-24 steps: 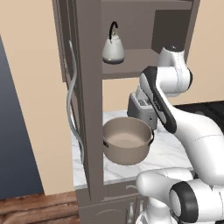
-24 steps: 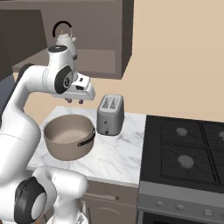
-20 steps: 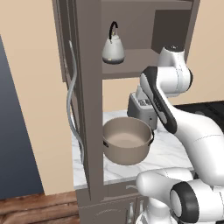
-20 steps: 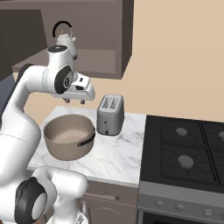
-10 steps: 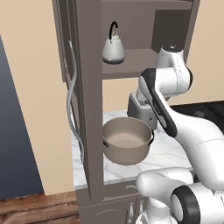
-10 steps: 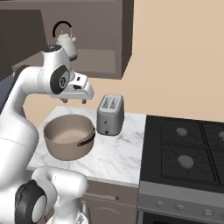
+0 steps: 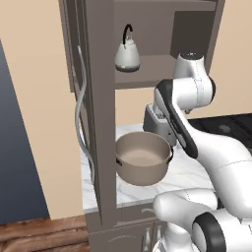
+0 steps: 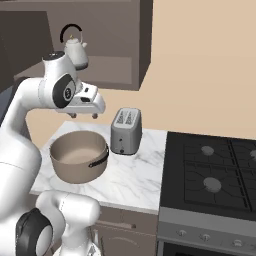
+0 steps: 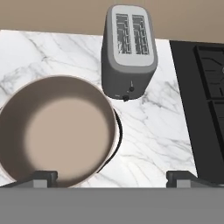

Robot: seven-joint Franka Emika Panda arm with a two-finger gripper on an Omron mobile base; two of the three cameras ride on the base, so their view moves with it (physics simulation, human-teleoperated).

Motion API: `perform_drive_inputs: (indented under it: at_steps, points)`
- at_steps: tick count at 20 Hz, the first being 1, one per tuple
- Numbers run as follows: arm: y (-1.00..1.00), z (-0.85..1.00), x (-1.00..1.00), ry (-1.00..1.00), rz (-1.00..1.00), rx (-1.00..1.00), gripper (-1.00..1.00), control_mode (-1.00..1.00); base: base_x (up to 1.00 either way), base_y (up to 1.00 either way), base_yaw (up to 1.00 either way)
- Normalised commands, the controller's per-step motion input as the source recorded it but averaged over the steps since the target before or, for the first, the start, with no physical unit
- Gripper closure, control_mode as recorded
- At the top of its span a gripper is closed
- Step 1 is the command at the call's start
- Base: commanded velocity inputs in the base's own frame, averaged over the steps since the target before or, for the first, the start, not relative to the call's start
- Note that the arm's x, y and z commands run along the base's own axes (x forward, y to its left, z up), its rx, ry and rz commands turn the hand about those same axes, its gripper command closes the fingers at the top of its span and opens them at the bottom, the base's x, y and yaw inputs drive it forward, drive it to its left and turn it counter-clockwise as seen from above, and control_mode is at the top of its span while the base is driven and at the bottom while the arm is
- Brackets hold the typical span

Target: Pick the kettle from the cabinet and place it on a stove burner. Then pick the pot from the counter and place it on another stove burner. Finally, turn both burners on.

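Right base view showed the gripper [image 8: 83, 115] empty, jaws wide apart, above the pot [image 8: 79, 155], so reaching up for the shelved kettle [image 8: 75, 52] seemingly came first.

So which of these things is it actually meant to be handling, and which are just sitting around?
Part of the job:
- kettle, on a shelf of the cabinet
- pot, on the counter
- burners on the black cooktop, all bare
- pincer, open, above the pot

Just lying about:
- toaster, standing beside the pot
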Motion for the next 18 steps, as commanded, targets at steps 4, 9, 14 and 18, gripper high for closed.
perform_drive_inputs:
  at_steps: [4, 9, 14, 18]
  points:
    - [0.0, 0.0, -0.27, -0.11, -0.04, 0.0, -1.0, -1.0, 0.0, 0.0, 0.0]
    - [0.0, 0.0, -0.32, -0.17, -0.02, 0.0, -1.0, -1.0, 0.0, 0.0, 0.0]
    - [0.01, 0.0, -0.18, -0.12, -0.01, 0.0, -1.0, -1.0, 0.0, 0.0, 0.0]
    - [0.0, 0.05, -0.01, -0.04, -0.01, 0.0, -1.0, -1.0, 0.0, 0.0, 0.0]
